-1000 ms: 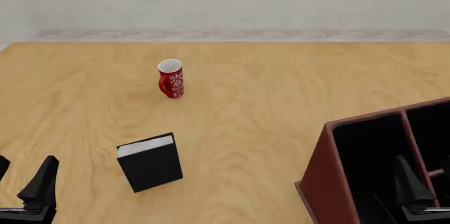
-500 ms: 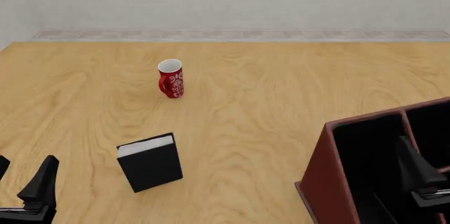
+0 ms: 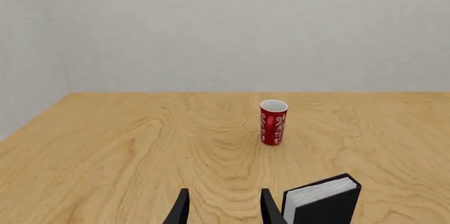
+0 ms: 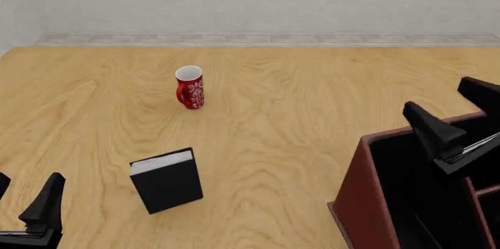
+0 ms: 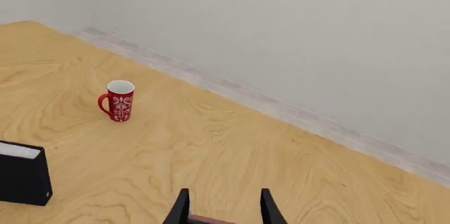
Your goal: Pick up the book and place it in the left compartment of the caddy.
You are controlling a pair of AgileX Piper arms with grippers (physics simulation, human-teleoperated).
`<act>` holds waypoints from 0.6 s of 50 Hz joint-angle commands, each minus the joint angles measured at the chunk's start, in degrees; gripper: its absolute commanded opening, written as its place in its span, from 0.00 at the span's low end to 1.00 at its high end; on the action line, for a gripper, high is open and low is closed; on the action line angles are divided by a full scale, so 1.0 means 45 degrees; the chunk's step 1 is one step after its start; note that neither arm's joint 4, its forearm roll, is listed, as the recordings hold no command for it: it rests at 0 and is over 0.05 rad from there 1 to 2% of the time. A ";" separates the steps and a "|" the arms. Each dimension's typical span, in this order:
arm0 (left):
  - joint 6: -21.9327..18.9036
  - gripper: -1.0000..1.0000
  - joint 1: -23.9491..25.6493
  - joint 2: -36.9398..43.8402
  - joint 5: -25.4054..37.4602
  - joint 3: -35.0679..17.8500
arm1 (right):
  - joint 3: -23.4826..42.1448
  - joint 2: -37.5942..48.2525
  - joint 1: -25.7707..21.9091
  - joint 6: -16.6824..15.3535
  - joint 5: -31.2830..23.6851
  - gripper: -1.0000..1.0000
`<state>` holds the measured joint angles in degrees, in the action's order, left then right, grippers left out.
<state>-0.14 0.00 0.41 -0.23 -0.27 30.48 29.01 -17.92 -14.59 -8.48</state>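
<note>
Wooden table [image 4: 297, 102]: book [image 4: 166, 180] upright, well left of caddy [image 4: 367, 190]; left gripper [image 4: 27, 202] and right gripper [image 4: 461, 117] both spread apart, empty.

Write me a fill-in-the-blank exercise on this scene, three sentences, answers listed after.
1. The book stands upright on the table with its ____ page edge facing up.
2. Farther from the arms than the book stands a red ____.
3. The right end effector is open above the caddy, and it holds ____.

Missing words: white; mug; nothing
</note>
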 commanded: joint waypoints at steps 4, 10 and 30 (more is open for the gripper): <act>-0.0005 1.00 0.0001 -0.0032 0.0004 0.0018 | 0.2292 0.2407 -0.1301 -0.1774 -0.0978 1.00; -0.0006 1.00 0.0000 -0.0042 0.0012 0.0021 | 0.3381 0.3448 -0.1869 -0.2097 -0.1585 1.00; -0.0007 1.00 -0.0001 -0.0031 -0.0008 0.0029 | 0.6056 0.6408 -0.3409 -0.3222 -0.3397 1.00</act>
<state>-0.16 -0.01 0.33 -0.26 -0.17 51.79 51.42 -29.88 -26.28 -19.67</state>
